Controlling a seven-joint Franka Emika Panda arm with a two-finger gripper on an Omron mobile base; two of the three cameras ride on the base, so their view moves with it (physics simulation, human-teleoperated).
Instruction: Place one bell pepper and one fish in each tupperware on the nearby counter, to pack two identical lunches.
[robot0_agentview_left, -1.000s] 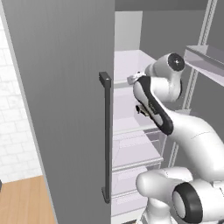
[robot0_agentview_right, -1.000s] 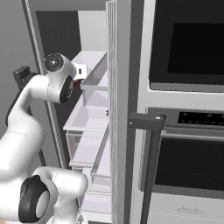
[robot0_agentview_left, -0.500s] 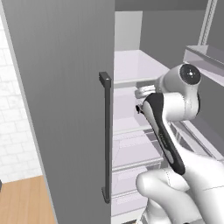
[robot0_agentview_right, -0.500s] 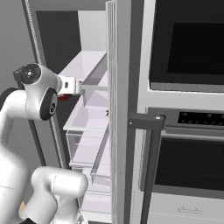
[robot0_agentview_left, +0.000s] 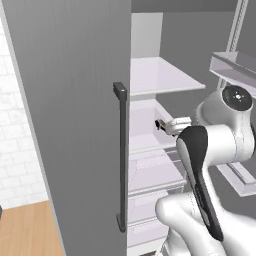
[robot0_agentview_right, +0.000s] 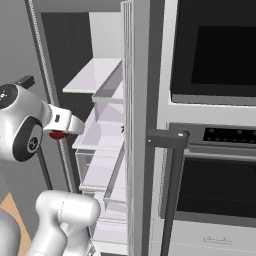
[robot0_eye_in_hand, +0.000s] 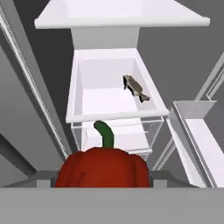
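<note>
One red bell pepper (robot0_eye_in_hand: 101, 168) with a green stem sits right at the end effector (robot0_eye_in_hand: 103, 181), filling the gap between its two sides. It looks clamped on the pepper. In the right base view a bit of red (robot0_agentview_right: 58, 135) shows under the hand, so the pepper is up in the air in front of the open fridge.

One fish (robot0_eye_in_hand: 135, 87) lies on the white fridge shelf (robot0_eye_in_hand: 113, 116), toward the back right, well apart from the pepper.

What could go wrong? The pepper is round and smooth, so it might slip out if the arm swings fast. The arm is squeezed between the grey fridge door (robot0_agentview_left: 75, 110) and the shelves, so a wide swing could bump the door or its dark handle (robot0_agentview_left: 120, 155) and knock the pepper loose. The counter is not in view, and I cannot see any tupperware yet.
</note>
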